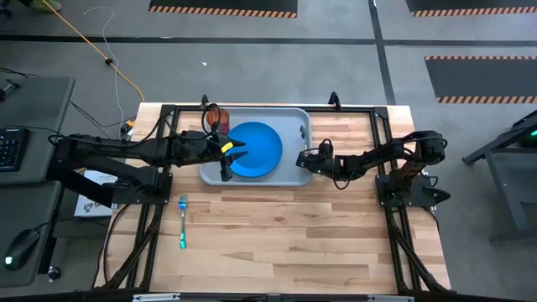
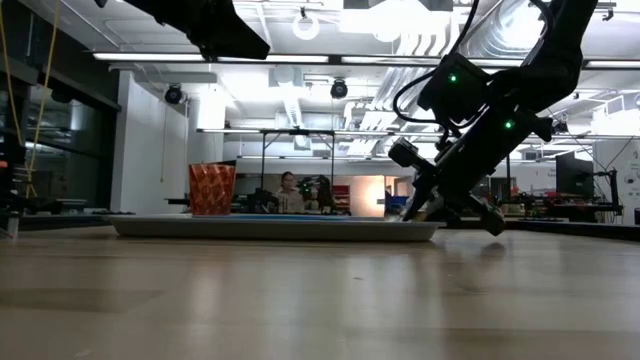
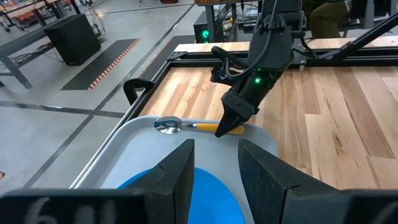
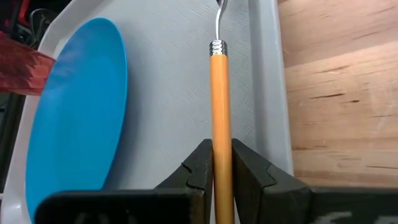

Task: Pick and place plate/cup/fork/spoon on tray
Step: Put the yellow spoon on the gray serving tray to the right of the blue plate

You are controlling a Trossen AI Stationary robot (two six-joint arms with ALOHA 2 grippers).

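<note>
Orange handle first: in my right wrist view the spoon runs straight out from the right gripper, whose fingers are clamped on that handle, with the shaft lying over the tray floor beside the blue plate. From overhead I get none of that detail; the right gripper just shows at the tray's right edge. The left wrist view fills in the far end, showing the spoon's silver bowl at the tray's right rim.

The left gripper sits over the plate's left side, and its fingers stand apart with nothing between them. Only the overhead view gives me the fork, lying on the bare wooden desk well apart from the tray, below the left arm. The reddish-brown cup stands in the tray's back left corner; the low view shows it upright above the tray rim.
</note>
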